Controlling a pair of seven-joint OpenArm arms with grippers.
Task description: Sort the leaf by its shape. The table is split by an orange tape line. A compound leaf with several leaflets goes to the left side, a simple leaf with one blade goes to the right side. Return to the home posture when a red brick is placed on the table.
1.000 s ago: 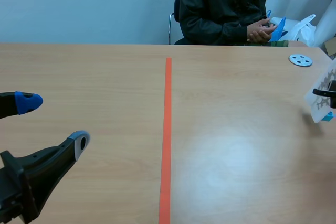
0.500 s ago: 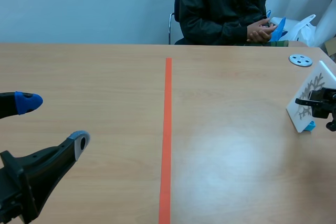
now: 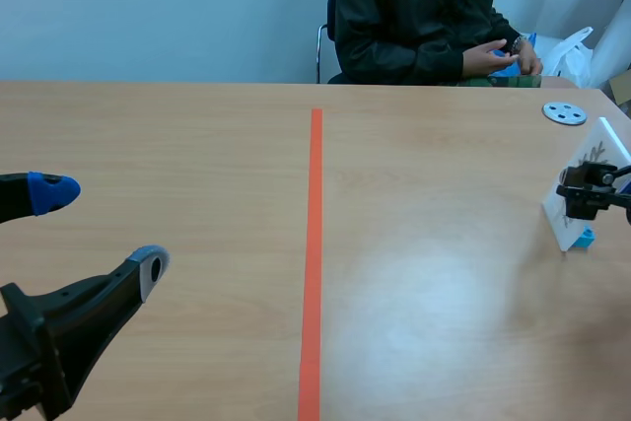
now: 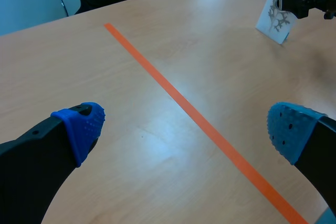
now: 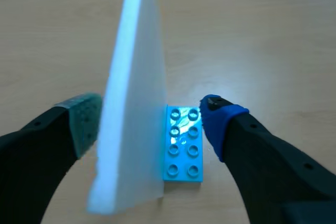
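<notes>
The card [image 3: 560, 222] is a white panel standing on edge in a small blue brick [image 5: 184, 142] that serves as its foot. Its face carries a grey leaf print with many little branching leaflets off a stem, clearest from the left wrist view. It stands on the table [image 3: 197, 145] well to the right of the tape line [image 3: 314, 244], close to the table's right edge. The right gripper [image 5: 149, 116] straddles it with fingers apart: one pad is close against the card's face, and the other [image 5: 215, 111] stands off from it over the brick. The left gripper [image 4: 184, 127] hangs wide open with nothing in it, left of the line.
</notes>
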